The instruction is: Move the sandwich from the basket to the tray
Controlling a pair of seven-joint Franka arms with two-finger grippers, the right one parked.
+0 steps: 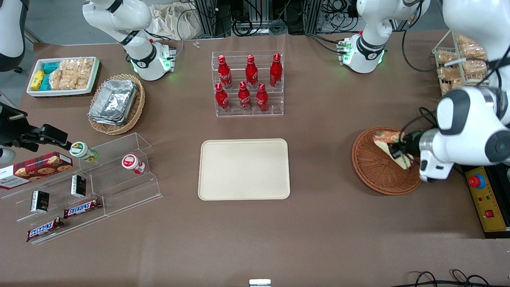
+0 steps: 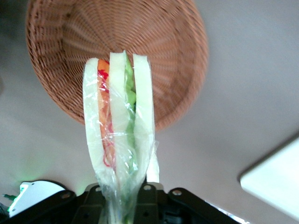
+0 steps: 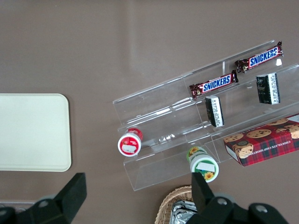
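Hand [image 1: 399, 153] is clamped on the sandwich [image 1: 392, 148], which is held just above the basket [image 1: 378, 167] at the working arm's end of the surface [image 1: 318, 223]; in the wrist view the wedge [image 2: 119, 135] is seen in clear wrap, pinched at its lower end, with the basket [image 2: 177, 56] under it.

Step in hand is judged as lift and carry to the tray [image 1: 244, 169]. To be done well:
- wedge should be raised clear of the basket rim before any sideways travel
- grip sits low on the wrap, so slip or swing is likely; travel should be kept slow
- release should be made low over bare tray, well inside the rim, so the wedge is laid down and not dropped
- bottle rack [image 1: 249, 83], farther from the camera than the tray, should be kept clear of.

Counts:
- sandwich 1, basket 1, tray 1 (nothing on it)
- red bottles 6, in two rows of three
- Snickers bars [image 1: 81, 207] 2
- cookie box [image 1: 36, 169] 1
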